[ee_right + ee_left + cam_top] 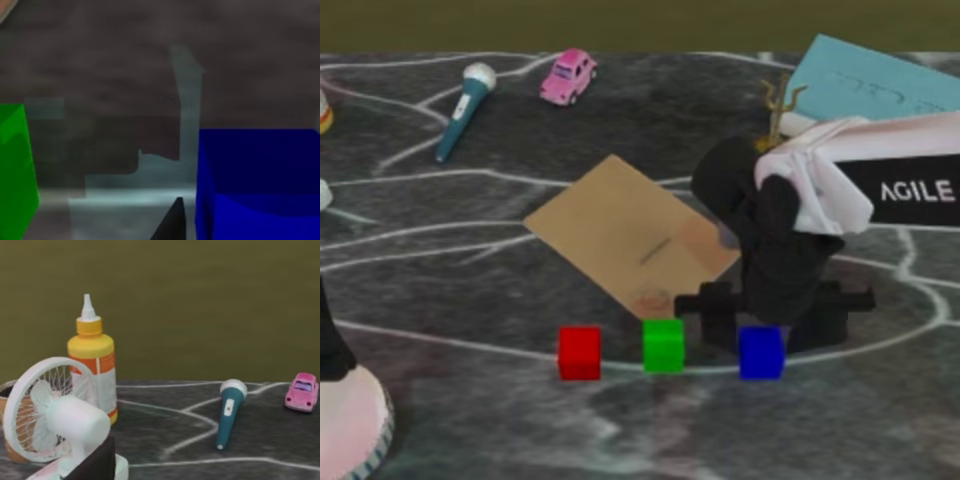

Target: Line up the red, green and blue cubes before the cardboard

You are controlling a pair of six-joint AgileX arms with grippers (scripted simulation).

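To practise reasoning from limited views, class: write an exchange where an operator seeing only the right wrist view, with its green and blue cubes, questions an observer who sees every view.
Observer: Your right claw is open, with its fingers wide of the blue cube.
Operator: Is there a red cube?
Observer: Yes. The red cube sits at the top view's left of the green cube, in one row before the cardboard.
Operator: And the other arm?
Observer: The left arm is parked at the table's left edge.
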